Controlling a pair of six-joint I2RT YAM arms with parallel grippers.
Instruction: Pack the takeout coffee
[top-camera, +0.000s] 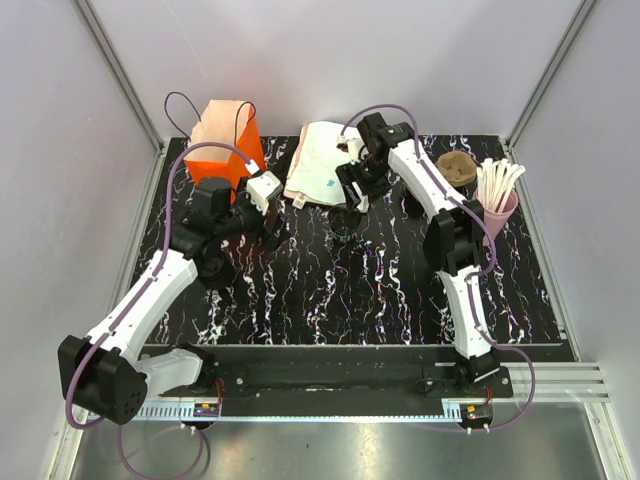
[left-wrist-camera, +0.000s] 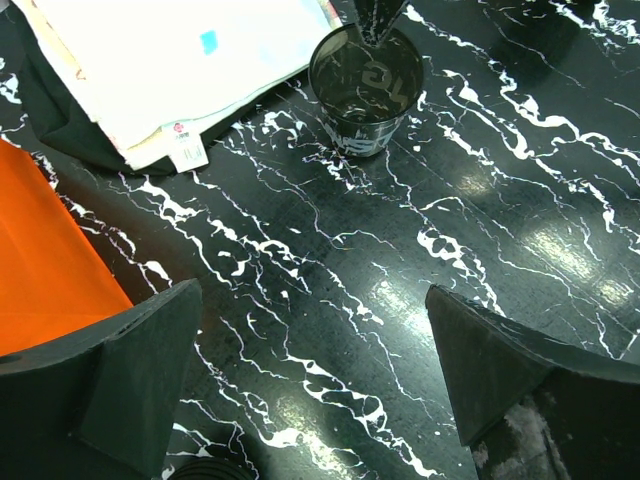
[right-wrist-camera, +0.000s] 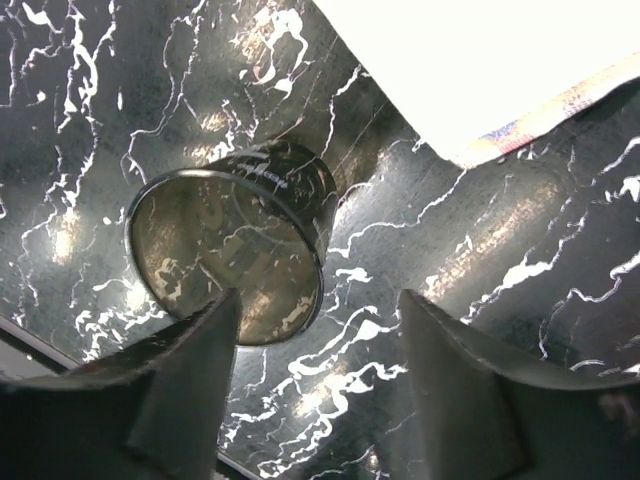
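The takeout coffee, a small black cup (top-camera: 345, 221), stands upright and open-topped on the black marbled table (top-camera: 380, 290), just in front of the folded white cloth. My right gripper (top-camera: 353, 198) hovers open just above and behind it. In the right wrist view the cup (right-wrist-camera: 228, 255) sits left of the gap, with the left fingertip (right-wrist-camera: 205, 330) over its rim; my right gripper (right-wrist-camera: 320, 335) holds nothing. My left gripper (top-camera: 273, 222) is open and empty, left of the cup. In the left wrist view the cup (left-wrist-camera: 365, 85) lies far ahead of my left gripper (left-wrist-camera: 315, 365).
An orange paper bag (top-camera: 225, 140) stands open at the back left, and it shows at the left edge of the left wrist view (left-wrist-camera: 45, 260). A brown cup carrier (top-camera: 457, 168) and a pink cup of white sticks (top-camera: 497, 205) stand at the back right. A flat black disc (top-camera: 214, 266) lies by the left arm.
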